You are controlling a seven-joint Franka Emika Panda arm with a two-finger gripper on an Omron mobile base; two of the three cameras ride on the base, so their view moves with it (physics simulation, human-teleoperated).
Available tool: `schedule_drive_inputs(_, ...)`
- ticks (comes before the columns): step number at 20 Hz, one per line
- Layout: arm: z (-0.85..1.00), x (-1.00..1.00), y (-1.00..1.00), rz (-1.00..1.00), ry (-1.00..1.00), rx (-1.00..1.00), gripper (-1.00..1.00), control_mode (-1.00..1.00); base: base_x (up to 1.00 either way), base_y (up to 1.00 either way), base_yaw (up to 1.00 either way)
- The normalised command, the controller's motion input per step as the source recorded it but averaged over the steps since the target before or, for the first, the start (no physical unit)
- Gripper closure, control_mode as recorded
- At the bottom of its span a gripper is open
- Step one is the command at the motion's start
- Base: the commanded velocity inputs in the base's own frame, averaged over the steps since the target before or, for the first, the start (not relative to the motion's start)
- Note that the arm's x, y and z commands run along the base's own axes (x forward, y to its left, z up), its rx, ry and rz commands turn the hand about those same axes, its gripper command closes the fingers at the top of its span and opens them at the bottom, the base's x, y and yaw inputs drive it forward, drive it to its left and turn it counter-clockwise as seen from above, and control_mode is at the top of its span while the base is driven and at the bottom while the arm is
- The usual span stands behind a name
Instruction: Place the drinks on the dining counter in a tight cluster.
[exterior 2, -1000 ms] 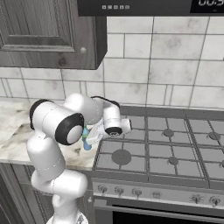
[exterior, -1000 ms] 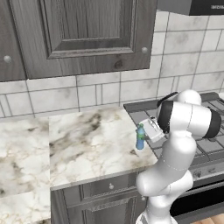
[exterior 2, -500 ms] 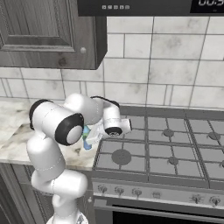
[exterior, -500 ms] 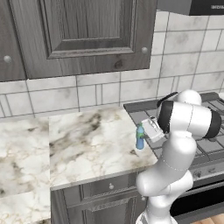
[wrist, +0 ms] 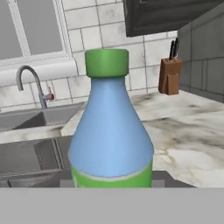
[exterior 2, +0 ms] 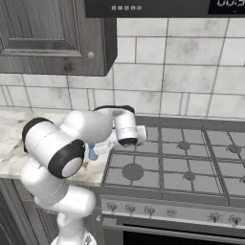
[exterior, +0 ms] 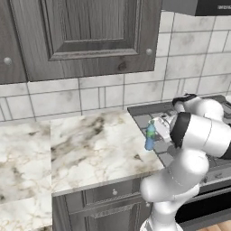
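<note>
My gripper [exterior: 157, 129] is shut on the small slim light-blue bottle [exterior: 150, 136], which has a green cap and a green label. I hold it upright just over the right end of the tiled-back marble worktop [exterior: 90, 149], beside the stove [exterior 2: 182, 158]. From the right base view the bottle [exterior 2: 93, 152] peeks out behind my forearm, with the gripper [exterior 2: 102, 146] against it. Up close, the bottle [wrist: 109, 131] hides the fingertips in the hand view. The blue flask, the amber bottle and the dining counter are out of view.
Grey upper cabinets [exterior: 90, 31] hang over the worktop and a dark appliance [exterior 2: 162, 7] hangs over the stove. Past the bottle, the hand view looks across a sink [wrist: 26, 153] with a faucet [wrist: 30, 83] and a knife block [wrist: 169, 76] on marble.
The bottle has risen a little and shifted slightly toward the stove with the hand. My elbow has dropped lower. The cameras have not moved.
</note>
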Motion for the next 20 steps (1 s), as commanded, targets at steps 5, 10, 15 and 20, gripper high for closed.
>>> schedule_drive_inputs(5,0.95,-0.74,0.0,0.0,0.0,0.0,1.0,-1.0,0.0,0.0,0.0)
schedule_drive_inputs(10,0.71,-0.85,0.02,0.0,-0.01,0.0,1.0,-1.0,0.0,0.0,0.0)
schedule_drive_inputs(15,0.63,-0.76,0.13,0.0,-0.07,0.0,1.0,-1.0,0.0,0.0,0.0)
schedule_drive_inputs(20,0.17,-0.12,0.17,0.0,-0.04,0.01,1.0,-1.0,0.0,0.0,0.0)
